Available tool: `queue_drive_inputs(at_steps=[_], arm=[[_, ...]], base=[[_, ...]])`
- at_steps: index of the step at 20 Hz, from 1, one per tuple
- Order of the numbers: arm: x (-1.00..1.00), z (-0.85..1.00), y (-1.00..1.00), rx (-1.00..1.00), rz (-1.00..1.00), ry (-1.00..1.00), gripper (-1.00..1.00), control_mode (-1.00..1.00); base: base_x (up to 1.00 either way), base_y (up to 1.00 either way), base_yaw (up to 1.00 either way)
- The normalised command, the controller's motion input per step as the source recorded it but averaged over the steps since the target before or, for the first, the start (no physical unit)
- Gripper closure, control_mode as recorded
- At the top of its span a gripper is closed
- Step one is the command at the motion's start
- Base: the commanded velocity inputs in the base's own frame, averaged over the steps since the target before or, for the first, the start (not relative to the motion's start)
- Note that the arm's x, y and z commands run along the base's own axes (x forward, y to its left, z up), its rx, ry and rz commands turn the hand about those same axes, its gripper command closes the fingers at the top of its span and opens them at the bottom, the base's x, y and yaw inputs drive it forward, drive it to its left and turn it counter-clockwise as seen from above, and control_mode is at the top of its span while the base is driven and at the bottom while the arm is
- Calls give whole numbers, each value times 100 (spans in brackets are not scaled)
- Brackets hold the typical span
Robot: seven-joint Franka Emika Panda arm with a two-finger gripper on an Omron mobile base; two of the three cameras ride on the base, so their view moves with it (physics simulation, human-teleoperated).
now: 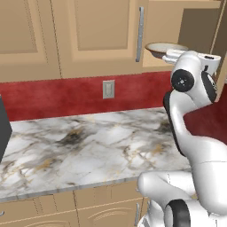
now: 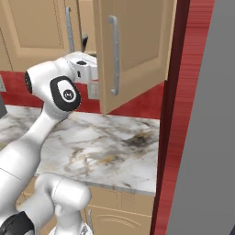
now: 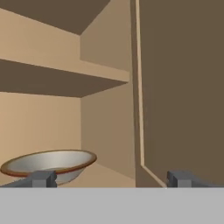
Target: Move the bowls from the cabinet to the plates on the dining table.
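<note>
A shallow white bowl [image 3: 50,165] sits upright on the open cabinet [image 3: 105,131] shelf.

Cabinet shelf [image 3: 113,175] carries white bowl [image 3: 50,164], near open door.

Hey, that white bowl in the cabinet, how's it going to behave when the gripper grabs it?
The bowl looks rigid, so it should keep its shape. Its shallow, flared wall may slip or tilt in a rim pinch. Sitting upright on the shelf, it seems unlikely to roll, but a nudge would probably slide it.

glossy white arm [image 1: 195,150], black joint caps, seemingly grey fingertips [image 3: 43,178]
</note>
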Motion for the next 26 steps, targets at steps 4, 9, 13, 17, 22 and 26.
queue_drive_inputs(at_steps=[4,9,13,17,22,26], arm=[[0,-2,-60,0,-3,-2,-100,-100],[0,0,-56,0,-5,-1,-100,-100],[0,0,-56,0,-5,-2,-100,-100],[-1,0,-59,2,1,-5,-100,-100],[-4,-4,-53,2,4,-4,-100,-100],[-3,-7,-49,3,5,-3,-100,-100]], base=[[0,0,0],[0,0,0],[0,0,0],[0,0,0],[0,0,0],[0,0,0]])
